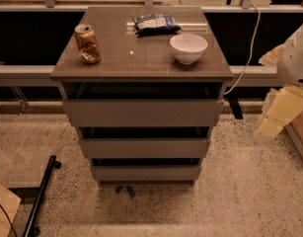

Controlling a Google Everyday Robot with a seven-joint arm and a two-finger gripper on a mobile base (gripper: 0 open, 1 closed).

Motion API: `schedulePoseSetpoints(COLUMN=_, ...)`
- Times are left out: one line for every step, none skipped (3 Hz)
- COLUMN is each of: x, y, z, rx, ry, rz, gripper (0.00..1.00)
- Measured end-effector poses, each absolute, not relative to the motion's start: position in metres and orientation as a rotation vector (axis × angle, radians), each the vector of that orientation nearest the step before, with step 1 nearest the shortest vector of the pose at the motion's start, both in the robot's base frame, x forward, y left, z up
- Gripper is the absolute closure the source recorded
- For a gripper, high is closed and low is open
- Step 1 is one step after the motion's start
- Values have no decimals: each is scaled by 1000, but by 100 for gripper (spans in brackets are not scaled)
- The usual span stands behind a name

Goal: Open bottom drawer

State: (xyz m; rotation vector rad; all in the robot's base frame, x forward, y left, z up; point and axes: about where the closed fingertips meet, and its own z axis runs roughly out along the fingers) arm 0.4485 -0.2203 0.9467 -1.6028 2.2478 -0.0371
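Grey-brown laminate covers the small cabinet (141,65). Its bottom drawer (145,173) is the lowest and narrowest-looking of three plain fronts, just above the speckled floor (230,206), under the middle drawer (144,147) and the wider top drawer (143,112). A dark gap shows above each front, and from this angle it is hard to judge whether any drawer stands out a little.

The gripper (279,113) hangs at the right edge, well apart from the cabinet and touching nothing. It shows as pale yellow blocks under the white arm casing (296,58), which the frame cuts off. Whether it is spread or closed, I cannot tell.

On the cabinet top stand a dented can (87,43) at the left and a white bowl (188,47) at the right, with a crumpled packet (155,23) at the back. A white cable (246,53) drops past the right rear corner — its lower end is hidden behind the cabinet's right side. A black bar (40,196) at lower left runs out of view, and something small and bluish (126,190) under the cabinet is too dim to name.
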Motion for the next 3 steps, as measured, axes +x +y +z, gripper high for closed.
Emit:
schedulePoseSetpoints(x=447, y=-210, z=900, rx=-1514, ry=2219, rz=93, gripper=0)
schedulePoseSetpoints(x=477, y=-194, z=855, rx=-1436, ry=2164, rz=177, gripper=0)
schedulePoseSetpoints(x=492, y=-193, z=854, rx=-1398, ry=2162, rz=144, gripper=0)
